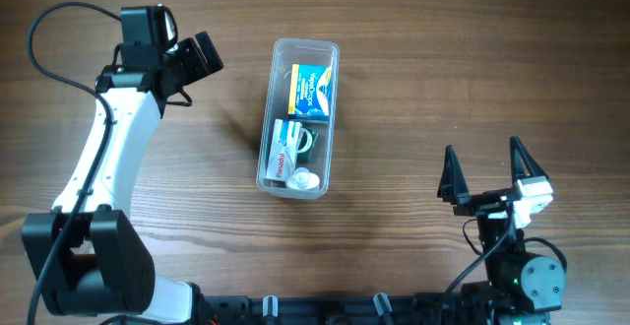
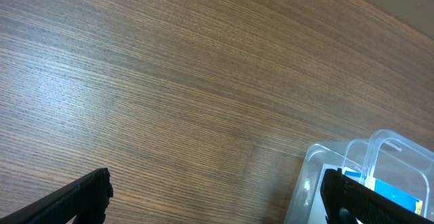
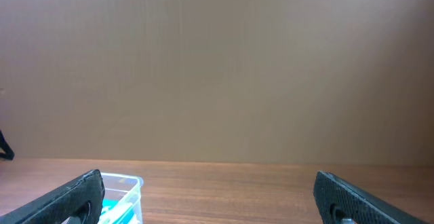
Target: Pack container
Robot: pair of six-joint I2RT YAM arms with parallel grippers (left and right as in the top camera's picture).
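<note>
White cap (image 1: 303, 178) in container (image 1: 305, 42), overhead view only

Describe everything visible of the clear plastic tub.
The long, narrow clear plastic container has rounded corners and a rim. It stands upright near the middle of the wooden table, long axis front to back, slightly slanted. Inside lie a blue and yellow box at the far end, a white and red box nearer, and a small white round item nearest. Only the table and these contents touch it.
</note>
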